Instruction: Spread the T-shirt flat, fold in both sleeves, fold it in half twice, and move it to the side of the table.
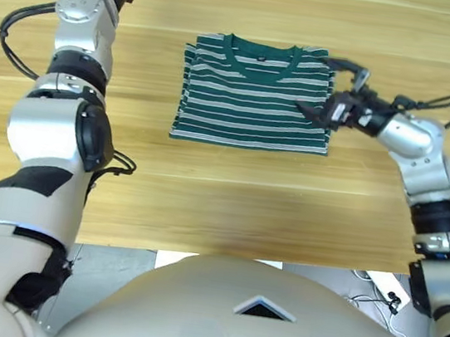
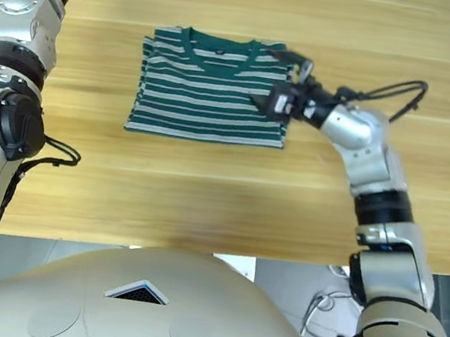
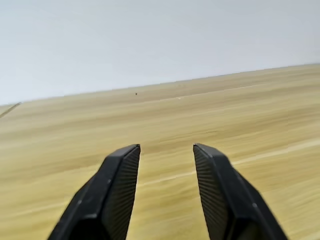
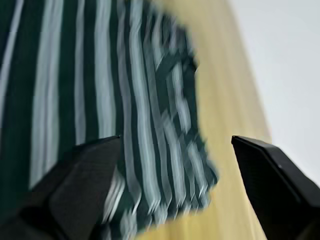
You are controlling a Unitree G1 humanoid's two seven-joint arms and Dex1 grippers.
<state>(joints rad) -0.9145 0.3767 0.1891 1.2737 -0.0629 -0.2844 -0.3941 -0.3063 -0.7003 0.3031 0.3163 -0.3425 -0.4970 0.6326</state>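
The green T-shirt with white stripes (image 1: 252, 97) lies folded into a rectangle on the wooden table (image 1: 205, 191), collar toward the far edge. My right gripper (image 1: 330, 89) hovers open over the shirt's right edge, one finger above the cloth and the other near the upper right corner. The right wrist view looks down on the striped T-shirt (image 4: 125, 100) between two wide-spread fingers (image 4: 85, 175). My left gripper (image 3: 166, 165) is held up at the far left of the table, open with nothing between its fingers (image 3: 120, 185), well away from the shirt.
Bare wood surrounds the shirt on every side. A pale wall (image 3: 150, 40) rises behind the table's far edge. Cables (image 1: 375, 294) lie on the floor below the near edge at the right.
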